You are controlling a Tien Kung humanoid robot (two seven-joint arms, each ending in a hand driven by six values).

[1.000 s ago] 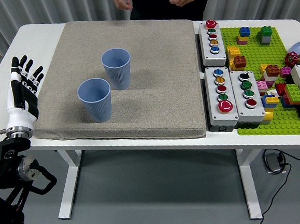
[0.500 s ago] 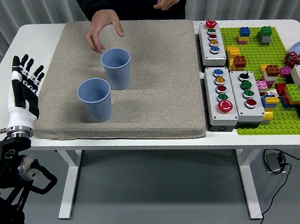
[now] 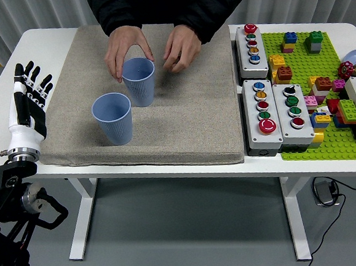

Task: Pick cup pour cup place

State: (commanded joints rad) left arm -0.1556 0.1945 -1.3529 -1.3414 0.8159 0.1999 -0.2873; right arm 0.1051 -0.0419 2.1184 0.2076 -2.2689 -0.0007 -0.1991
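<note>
Two blue ribbed cups stand upright on a beige mat [image 3: 183,114]. The near cup [image 3: 113,118] sits left of centre, and the far cup [image 3: 139,81] stands just behind and to its right. A person in a black sleeve leans over from the far side. One of the person's hands [image 3: 125,48] curls around the far cup's rim, and the other hand [image 3: 182,47] hovers just right of it. My left hand [image 3: 29,98] is raised at the table's left edge with fingers spread, holding nothing, well left of both cups. My right arm is out of view.
Three grey button boxes [image 3: 252,51] [image 3: 263,114] [image 3: 292,107] line the mat's right side. A green baseplate [image 3: 327,143] with several toy bricks lies at the far right. White table [image 3: 3,110] shows left of the mat.
The person has leaned in further; one hand came down onto the far cup's rim and the other dropped beside it. My left hand has stayed in place.
</note>
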